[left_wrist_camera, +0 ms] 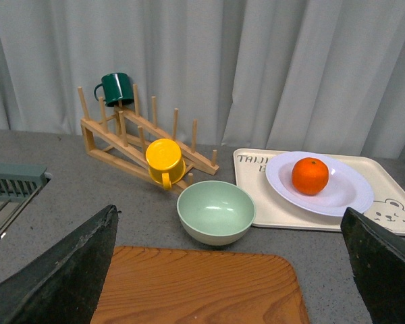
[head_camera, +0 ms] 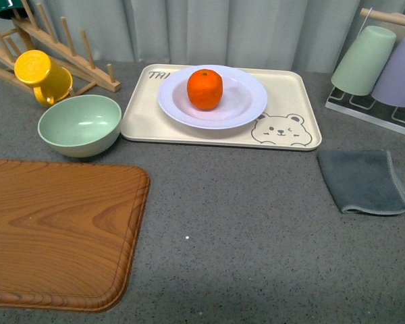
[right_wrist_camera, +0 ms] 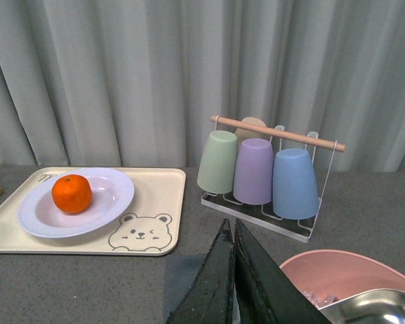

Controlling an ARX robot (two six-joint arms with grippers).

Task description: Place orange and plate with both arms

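Note:
The orange (head_camera: 204,89) sits in the white plate (head_camera: 246,111), which rests on the cream bear tray (head_camera: 293,138) at the back of the table. Both also show in the left wrist view, orange (left_wrist_camera: 310,175) on plate (left_wrist_camera: 347,196), and in the right wrist view, orange (right_wrist_camera: 71,194) on plate (right_wrist_camera: 111,199). Neither arm shows in the front view. My left gripper (left_wrist_camera: 233,270) is open and empty over the wooden board (left_wrist_camera: 202,290), well short of the tray. My right gripper (right_wrist_camera: 231,270) is shut with nothing in it, above the grey cloth (right_wrist_camera: 182,280), apart from the tray.
A mint-green bowl (head_camera: 79,125) and a yellow mug (head_camera: 42,76) on a wooden rack (head_camera: 88,64) stand left of the tray. A cup rack (head_camera: 378,67) with pastel cups stands at the back right. A pink basin (right_wrist_camera: 344,277) lies by my right gripper.

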